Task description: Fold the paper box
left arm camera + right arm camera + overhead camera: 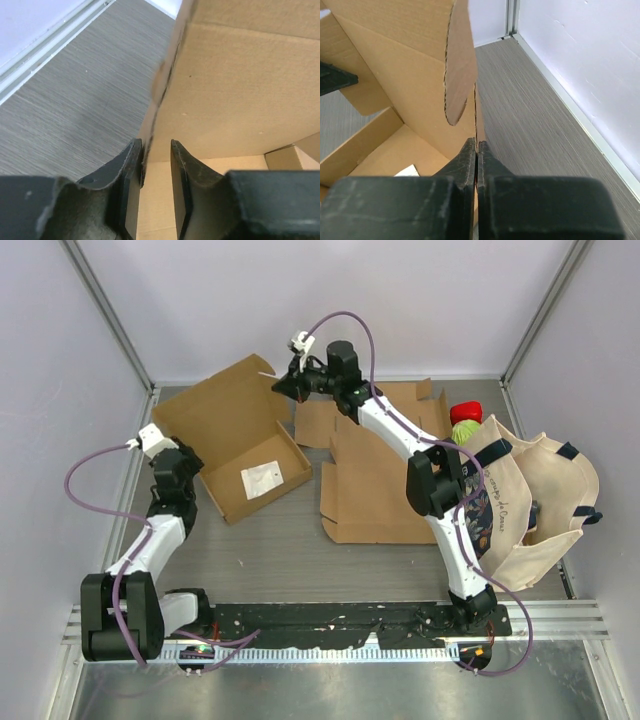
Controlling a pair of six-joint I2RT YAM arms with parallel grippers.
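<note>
The paper box [255, 478] lies partly folded at the left middle of the table, its tray open and its lid flap [215, 405] raised at the back. A white label [260, 478] lies on its floor. My left gripper [190, 468] straddles the box's left wall; in the left wrist view its jaws [156, 145] stand slightly apart, open, with the wall's edge [160, 85] against the left finger. My right gripper [283, 386] is at the box's far right corner; in the right wrist view it [477, 142] is shut on the thin cardboard edge [476, 107] of the box.
Two flat cardboard blanks [375, 480] [325, 422] lie right of the box under the right arm. A cream tote bag [525, 510] sits at the right, a red and green item [465, 422] beside its top. White walls enclose the table.
</note>
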